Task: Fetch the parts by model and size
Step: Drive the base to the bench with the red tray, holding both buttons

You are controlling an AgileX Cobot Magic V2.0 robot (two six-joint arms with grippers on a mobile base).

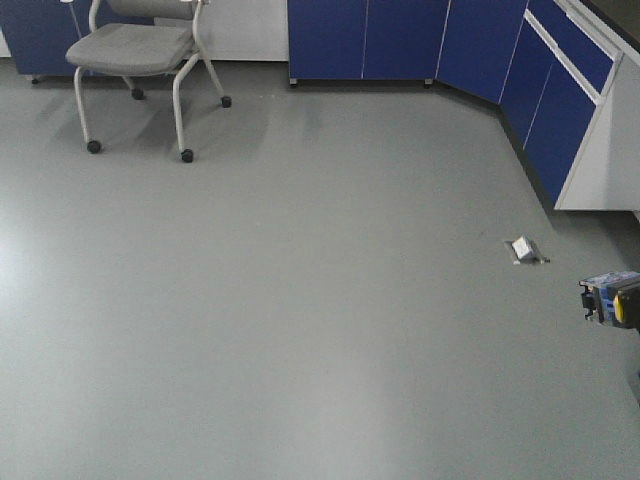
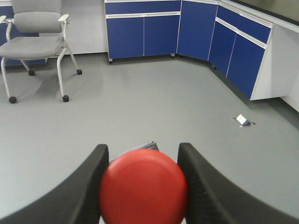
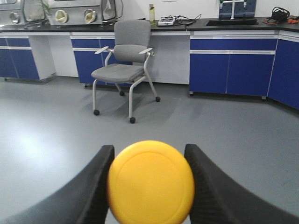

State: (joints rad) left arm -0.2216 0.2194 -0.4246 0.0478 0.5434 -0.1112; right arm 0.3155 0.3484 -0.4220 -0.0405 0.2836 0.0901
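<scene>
In the left wrist view a red mushroom-cap switch fills the space between my left gripper's black fingers, which are shut on it; a corner of its grey base peeks out behind the cap. The right wrist view shows a yellow-capped switch clamped the same way in my right gripper. That yellow switch, with its grey-blue base, also shows at the right edge of the front view, held above the floor. The left gripper is out of the front view.
Grey floor stretches ahead. A grey wheeled chair stands at the back left. Blue cabinets line the back wall and run along the right side. A small white-grey object lies on the floor at right.
</scene>
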